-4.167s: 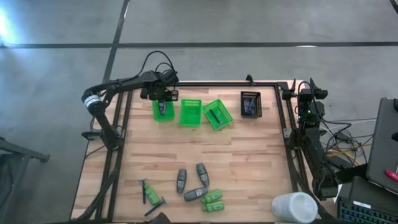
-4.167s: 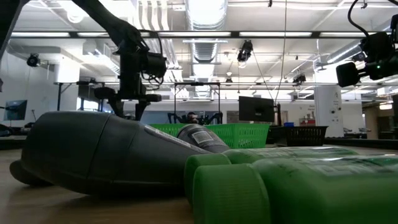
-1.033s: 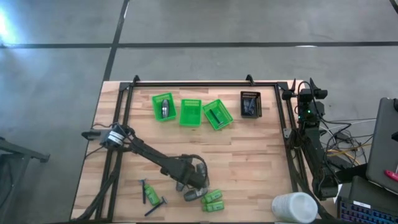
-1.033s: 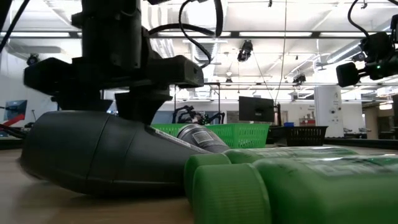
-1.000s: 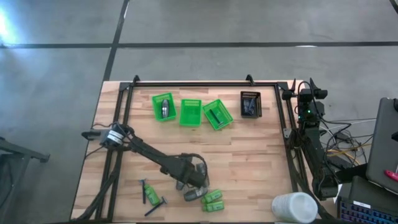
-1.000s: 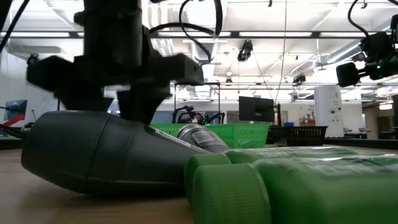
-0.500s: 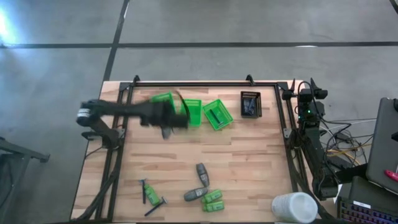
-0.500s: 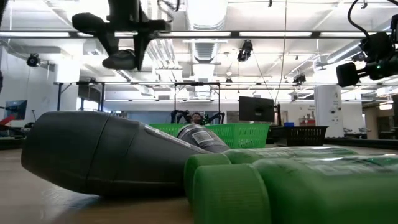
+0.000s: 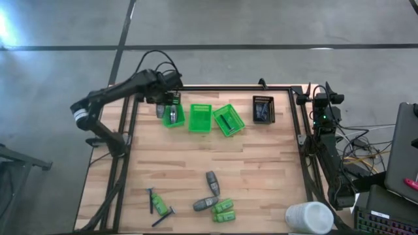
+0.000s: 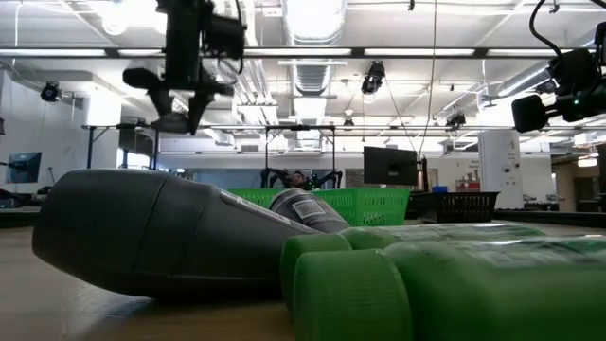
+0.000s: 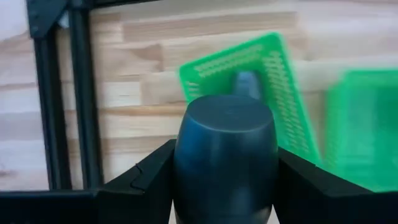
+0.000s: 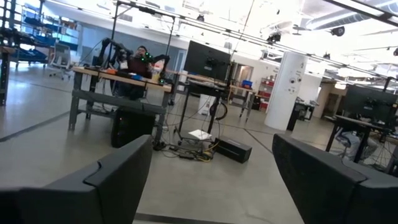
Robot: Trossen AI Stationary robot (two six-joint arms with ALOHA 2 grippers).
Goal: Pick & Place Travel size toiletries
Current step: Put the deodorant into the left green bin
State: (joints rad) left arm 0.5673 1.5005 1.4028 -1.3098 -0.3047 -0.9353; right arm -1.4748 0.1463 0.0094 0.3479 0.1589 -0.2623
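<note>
The left gripper (image 11: 225, 186) is clamped on a dark grey tube (image 11: 225, 155), one finger on each side of its body, with the round flat end facing forward past the fingertips. Just beyond the jaws lies a green basket (image 11: 261, 99) that already holds another grey tube (image 11: 247, 84); a second green basket (image 11: 367, 130) sits to one side of it.

Handling: the tube looks like smooth, rigid plastic, light for its size. A rounded smooth wall can slip or twist between flat fingers, so take hold across the widest part of the body, near mid-length, not on the tapered neck. Moderate squeeze should be enough.

On the table, well away from the left jaws, two more grey tubes (image 9: 210, 189), green bottles (image 9: 223, 210) and razor-like sticks (image 9: 157, 203) await pickup.

The right gripper (image 12: 208, 180) is parked at the table edge, jaws wide apart, with nothing between them.
</note>
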